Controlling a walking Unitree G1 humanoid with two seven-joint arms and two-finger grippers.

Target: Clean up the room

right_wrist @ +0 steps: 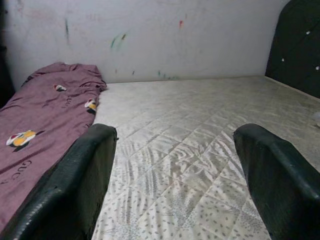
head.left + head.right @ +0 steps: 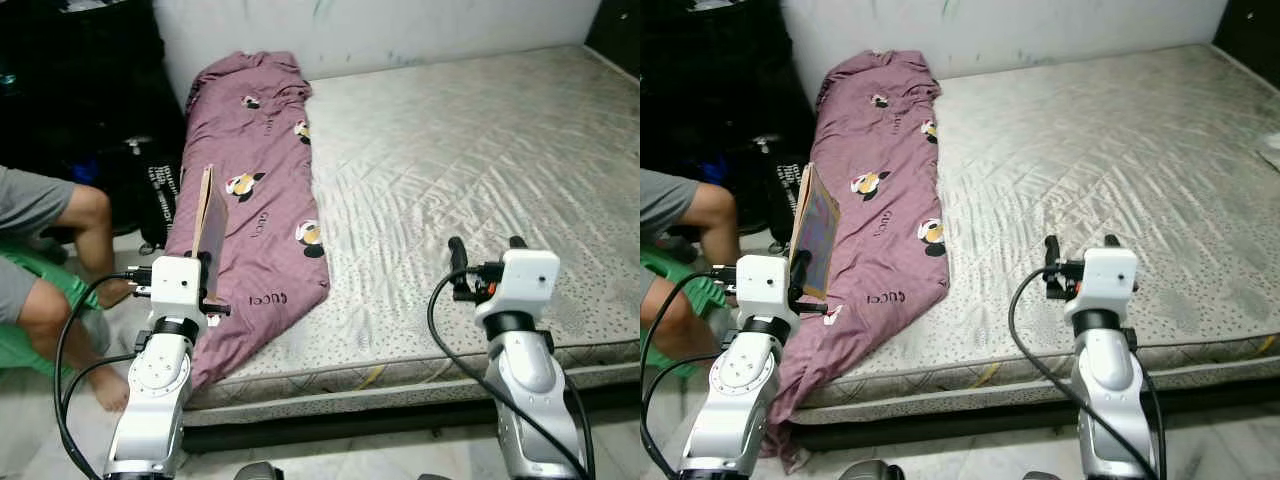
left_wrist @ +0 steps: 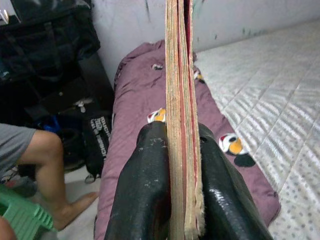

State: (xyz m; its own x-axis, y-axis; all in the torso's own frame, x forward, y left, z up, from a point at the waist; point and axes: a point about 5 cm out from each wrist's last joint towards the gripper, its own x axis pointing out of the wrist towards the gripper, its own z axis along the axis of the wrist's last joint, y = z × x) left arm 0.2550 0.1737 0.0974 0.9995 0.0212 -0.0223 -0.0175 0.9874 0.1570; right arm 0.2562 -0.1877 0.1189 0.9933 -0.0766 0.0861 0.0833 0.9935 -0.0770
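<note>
Bedroom scene seen from the robot's head, looking down at a bare mattress point(image 2: 470, 170) that runs from the centre out to 3 o'clock. A purple blanket point(image 2: 255, 190) printed with cartoon figures lies lengthwise along the mattress's left edge, stretching from 12 o'clock near the wall point(image 2: 400, 30) down to about 7 o'clock, where its lower end drapes over the side of the bed. The left gripper point(image 3: 180, 180), at 8 o'clock, is clamped on a thin flat book point(image 2: 209, 225); the book stands upright on its edge above the blanket, and the left wrist view shows its stacked page edges pressed between the two black fingers point(image 3: 145, 190). The right gripper point(image 2: 488, 250), at 4 o'clock, hovers above the near part of the mattress with its fingers point(image 1: 75, 185) spread wide apart and nothing between them; the quilted surface and the wall show through the gap. At 9 o'clock a person point(image 2: 50, 250) in grey shorts sits on a green stool point(image 2: 30, 310) beside the bed, bare feet on the floor. Behind the person, at 10 to 11 o'clock, dark bags point(image 2: 150, 190) are piled against the wall. A dark padded panel point(image 1: 297, 45) stands at the far right end of the mattress.
</note>
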